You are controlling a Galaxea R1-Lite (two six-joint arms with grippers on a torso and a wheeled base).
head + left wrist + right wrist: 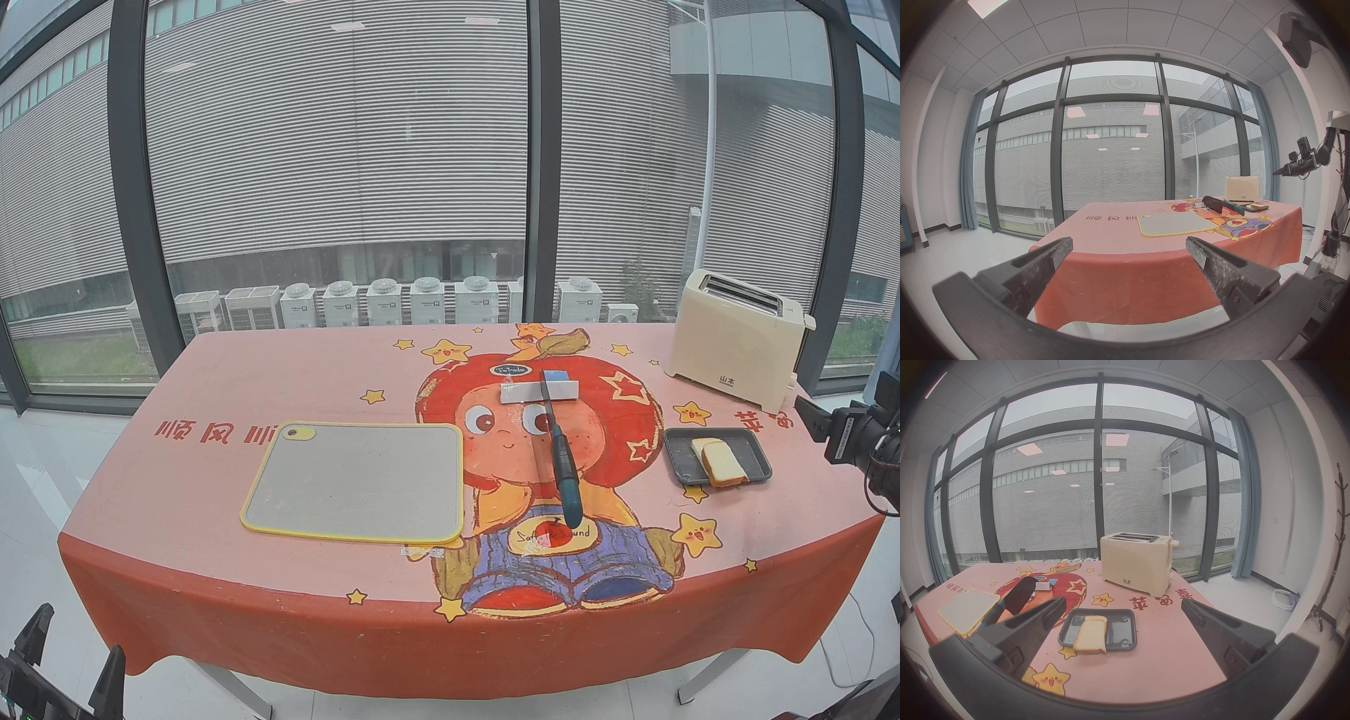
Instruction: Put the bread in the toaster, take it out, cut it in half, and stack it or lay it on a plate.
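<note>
Just ahead of the right gripper [1122,604], whose jaws are held wide apart above the table's right edge, the bread [1091,636] is seen lying in a shallow dark tray [1125,645]. It is judged to be light, soft and easily crushed or torn, so a gentle pinch across the flat faces near a crust edge would be advised. Two pieces appear to overlap, which should leave one edge raised for a finger to be slid beneath.

Beyond the tray, farther from those jaws, the toaster [1136,564] is stood with its slots upward. Toward the robot's left of the jaws, the knife [564,459] is laid with its blade on a small white rest [525,391]. Past it the cutting board [361,480] is laid flat.

The left gripper [1128,243], its jaws likewise spread, is held low, short of the table's near-left corner and well apart from everything.

The table is covered by a pink printed cloth [234,394], which may be wrinkled under a dragged object. Farthest off, tall windows [337,141] are set along the wall.
</note>
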